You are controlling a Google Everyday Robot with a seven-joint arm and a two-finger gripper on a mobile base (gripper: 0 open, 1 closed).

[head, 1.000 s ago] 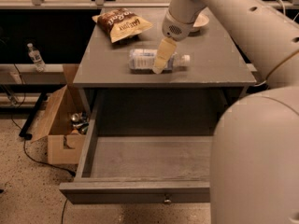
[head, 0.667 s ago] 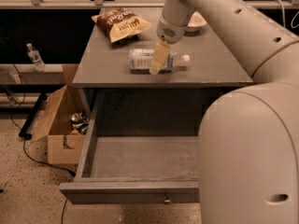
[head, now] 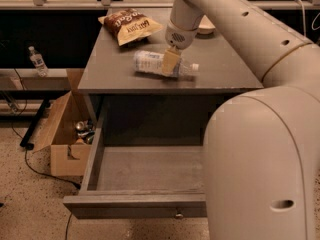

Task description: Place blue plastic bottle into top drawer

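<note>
The blue plastic bottle lies on its side on the grey cabinet top, white cap pointing right. My gripper reaches down from the arm at the top right and sits right over the bottle's middle, covering part of it. The top drawer stands pulled open below the cabinet top, its inside bare, with a small round knob on its front. My arm's body hides the drawer's right part.
A chip bag lies at the back left of the cabinet top and a pale bowl at the back. A cardboard box with cans stands on the floor to the left. A small clear water bottle stands further left.
My gripper has shifted a little to the left and lower over the bottle. The bottle has shifted slightly left and turned a little; the drawer has not moved.
</note>
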